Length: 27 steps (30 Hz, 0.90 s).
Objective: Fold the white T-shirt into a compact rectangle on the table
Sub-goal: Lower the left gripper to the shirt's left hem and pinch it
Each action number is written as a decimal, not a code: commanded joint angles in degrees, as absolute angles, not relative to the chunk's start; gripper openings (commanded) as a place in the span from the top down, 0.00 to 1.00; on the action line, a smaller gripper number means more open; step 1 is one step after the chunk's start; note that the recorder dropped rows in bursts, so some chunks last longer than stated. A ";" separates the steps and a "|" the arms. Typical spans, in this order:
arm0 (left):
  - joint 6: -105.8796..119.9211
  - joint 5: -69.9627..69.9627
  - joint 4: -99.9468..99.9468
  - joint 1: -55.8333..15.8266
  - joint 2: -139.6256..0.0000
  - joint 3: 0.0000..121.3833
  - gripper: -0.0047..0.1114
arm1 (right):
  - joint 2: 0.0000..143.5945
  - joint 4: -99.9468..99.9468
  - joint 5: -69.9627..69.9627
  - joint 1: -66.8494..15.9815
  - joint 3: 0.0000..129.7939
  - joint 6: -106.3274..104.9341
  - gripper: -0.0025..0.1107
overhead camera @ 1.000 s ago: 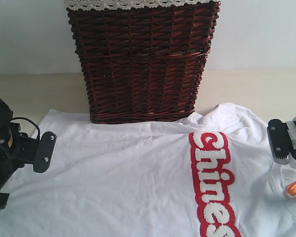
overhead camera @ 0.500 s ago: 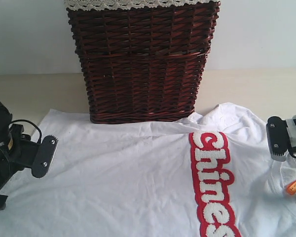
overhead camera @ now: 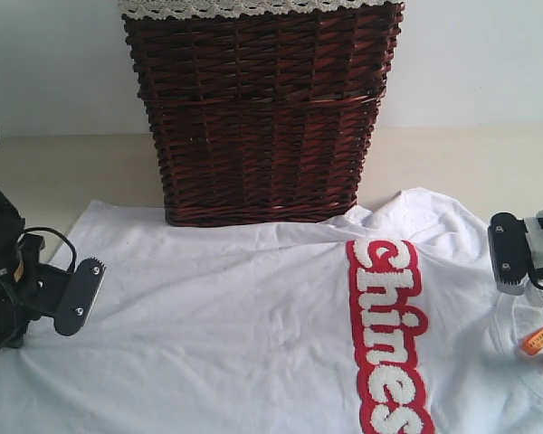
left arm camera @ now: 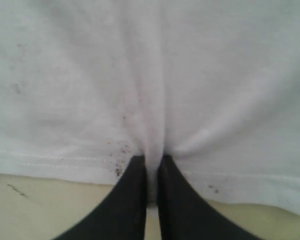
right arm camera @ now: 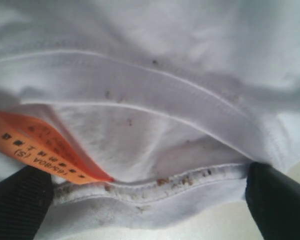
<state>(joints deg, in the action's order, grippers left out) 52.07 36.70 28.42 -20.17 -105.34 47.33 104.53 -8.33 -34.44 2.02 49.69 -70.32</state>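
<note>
White T-shirt (overhead camera: 253,334) and red band (overhead camera: 389,339) off the exterior view's lower edge; basket (overhead camera: 262,108) top off the upper

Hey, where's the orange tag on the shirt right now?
In the exterior view the orange tag sits at the far right, at the neckline of the white T-shirt, just below the right gripper, whose jaws stand open either side of the collar edge.
</note>
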 commanded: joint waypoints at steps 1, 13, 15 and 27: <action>52.29 35.82 29.41 -19.93 -105.54 47.09 0.95 | 105.06 -7.49 -32.38 1.97 49.46 -70.26 0.05; 52.29 35.36 29.41 -19.93 -105.54 47.09 0.95 | 105.06 -6.98 -32.81 1.97 49.46 -70.14 0.05; 52.29 35.36 29.41 -19.93 -105.54 47.09 0.95 | 105.06 -6.76 -32.69 1.97 49.46 -70.14 0.05; 52.29 35.36 29.41 -19.93 -105.54 47.09 0.95 | 105.06 -6.38 -32.67 1.97 49.46 -70.14 0.05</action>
